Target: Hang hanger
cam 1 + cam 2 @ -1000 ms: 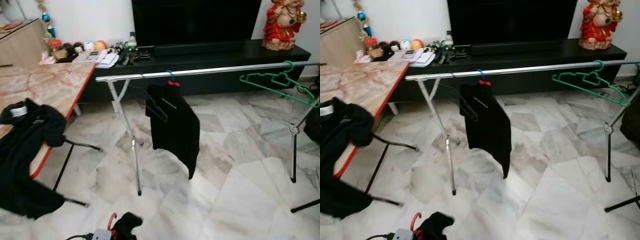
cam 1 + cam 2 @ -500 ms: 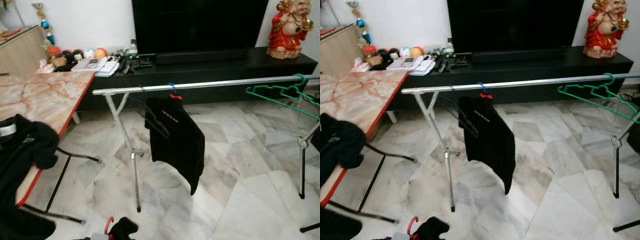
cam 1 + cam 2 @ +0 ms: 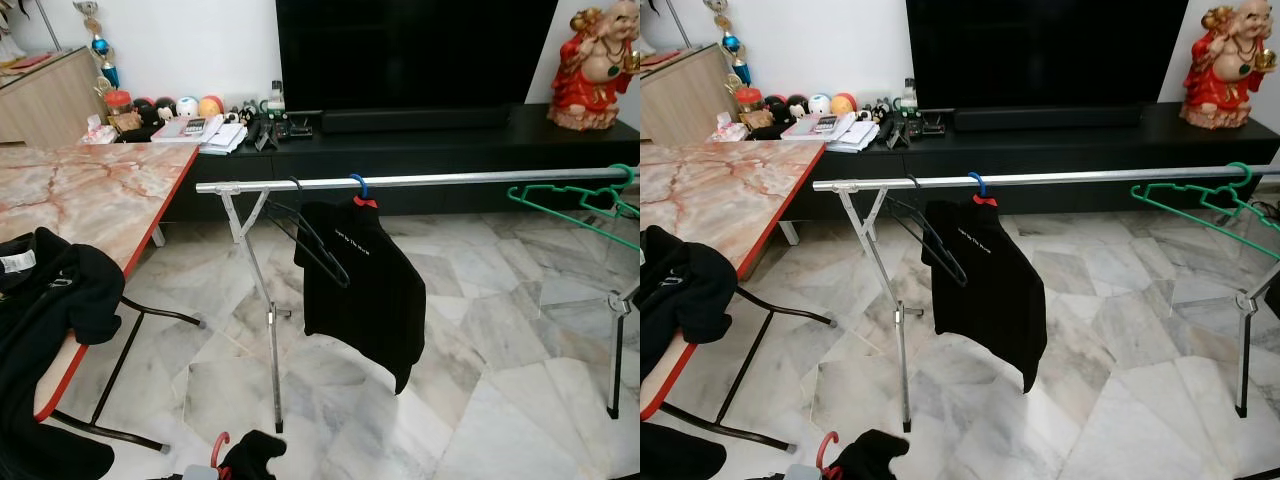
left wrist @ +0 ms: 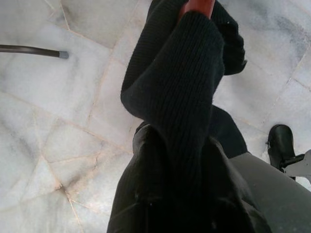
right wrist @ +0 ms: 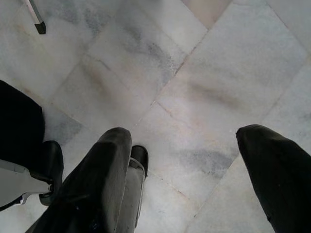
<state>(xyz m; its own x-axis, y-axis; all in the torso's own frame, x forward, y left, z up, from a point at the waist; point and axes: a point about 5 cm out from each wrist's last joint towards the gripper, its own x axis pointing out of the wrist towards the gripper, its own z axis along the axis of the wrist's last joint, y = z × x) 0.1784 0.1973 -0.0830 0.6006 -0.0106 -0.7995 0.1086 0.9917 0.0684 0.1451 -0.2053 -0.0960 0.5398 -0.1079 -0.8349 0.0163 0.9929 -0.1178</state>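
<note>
The left gripper (image 4: 194,160), well above the floor, is clamped on a red hanger (image 3: 219,447) draped in a black garment (image 4: 180,102), with the rail (image 3: 420,181) up ahead running crosswise, while the right gripper (image 5: 184,160) hangs spread wide, holding nothing.

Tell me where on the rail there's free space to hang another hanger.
The widest bare stretch of the rail lies between the black shirt on its blue hook and the green hanger near the right end. It is crowded near the left end, where a black hanger hangs just beside the shirt.
</note>
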